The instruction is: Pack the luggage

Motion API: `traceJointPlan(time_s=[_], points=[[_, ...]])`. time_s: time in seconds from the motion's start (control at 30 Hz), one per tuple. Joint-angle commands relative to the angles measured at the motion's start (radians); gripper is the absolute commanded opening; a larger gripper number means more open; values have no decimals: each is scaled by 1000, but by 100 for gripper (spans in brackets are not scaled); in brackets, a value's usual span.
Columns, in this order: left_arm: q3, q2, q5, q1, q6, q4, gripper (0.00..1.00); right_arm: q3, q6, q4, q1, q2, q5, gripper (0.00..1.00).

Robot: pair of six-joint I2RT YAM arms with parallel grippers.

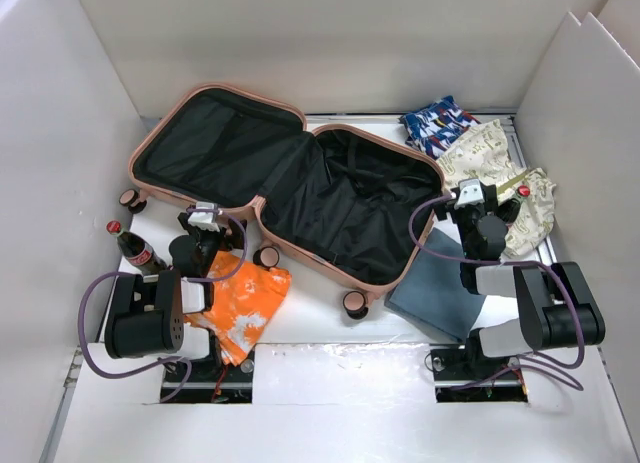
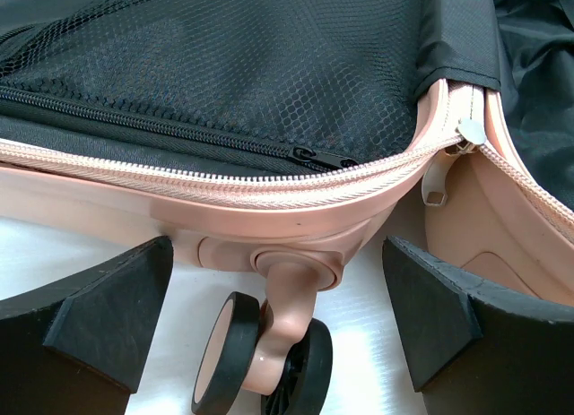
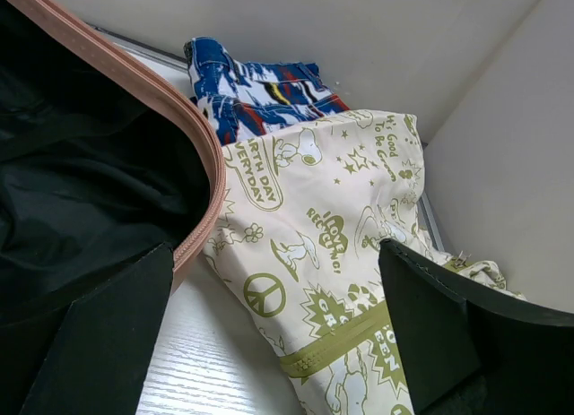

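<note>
The salmon-pink luggage (image 1: 300, 133) lies open on the table, both black-lined halves empty. My left gripper (image 1: 203, 218) is open and empty just in front of the left half; the left wrist view shows the shell edge (image 2: 269, 213) and a caster wheel (image 2: 265, 361) between its jaws. My right gripper (image 1: 478, 195) is open and empty at the luggage's right edge (image 3: 193, 128), above a cream bag with green print (image 1: 500, 168), which also shows in the right wrist view (image 3: 332, 236).
A blue patterned cloth (image 1: 437, 123) lies at the back right. A grey-blue folded cloth (image 1: 440, 288) lies front right. An orange cloth (image 1: 245, 293) and a cola bottle (image 1: 135, 248) lie front left. White walls enclose the table.
</note>
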Motion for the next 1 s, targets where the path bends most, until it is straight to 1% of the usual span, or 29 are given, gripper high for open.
traceJointPlan(time_s=[0.0,0.07,0.1,0.13,0.17,0.2,0.23,0.27,0.3,0.33,0.37,0.43,0.47,0.5,0.57,0.6,0.63,0.67,0.7,0.73,0.77,0.8,0.83,0.87,0.9,0.93,0.97], points=[[24,-5,34,5,11,252,100,13,4,40,1,-7,8,100],[14,-5,34,5,11,270,100,13,4,40,1,-7,17,100],[14,-5,34,5,11,279,100,27,13,-17,1,-21,31,100],[14,-5,58,5,34,279,100,62,22,-70,1,-72,42,100],[14,-5,44,-9,34,313,100,88,23,-138,1,-111,51,100],[-28,-5,44,-9,25,348,100,120,32,-228,1,-155,81,100],[-48,-5,44,-9,25,383,100,149,42,-382,1,-201,109,100],[-64,-5,28,-9,25,435,100,197,42,-440,1,-297,134,100],[-78,-5,12,-18,25,448,100,212,32,-477,1,-347,144,100],[-87,-16,12,-18,25,448,100,223,15,-531,1,-396,154,100],[-87,-16,0,-27,34,448,100,246,-14,-558,1,-485,163,100],[-96,-16,-15,-43,45,457,100,287,-63,-633,1,-556,204,100],[-96,-16,-28,-53,54,457,100,313,-98,-725,1,-577,204,100],[-105,-16,-28,-53,54,480,100,373,-167,-771,1,-590,220,100],[-133,-25,-51,-53,41,518,100,431,-207,-892,1,-590,278,100],[-133,-34,-64,-53,27,543,100,480,-208,-919,1,-590,307,100],[-147,-62,39,-34,10,592,100,499,-191,-937,1,-590,334,100],[-191,-112,113,-20,49,592,100,511,-191,-950,1,-590,354,100],[-228,-163,154,-20,71,592,100,521,-175,-950,1,-590,364,100],[-261,-207,237,-20,86,712,100,521,-153,-950,1,-599,364,100],[-315,-208,277,-20,115,780,100,521,-139,-950,1,-599,355,100],[-299,-259,314,-20,139,767,100,521,-84,-959,1,-608,355,100],[-283,-276,314,-20,104,767,100,521,-64,-959,1,-608,368,100],[-259,-293,296,-30,91,732,100,521,-63,-959,1,-608,368,100],[-204,-312,296,-41,91,688,100,530,-63,-979,1,-608,326,100],[-173,-335,296,-41,125,630,100,539,-63,-1029,1,-608,304,100],[-141,-403,275,-41,125,473,100,571,-63,-1066,1,-599,287,100]])
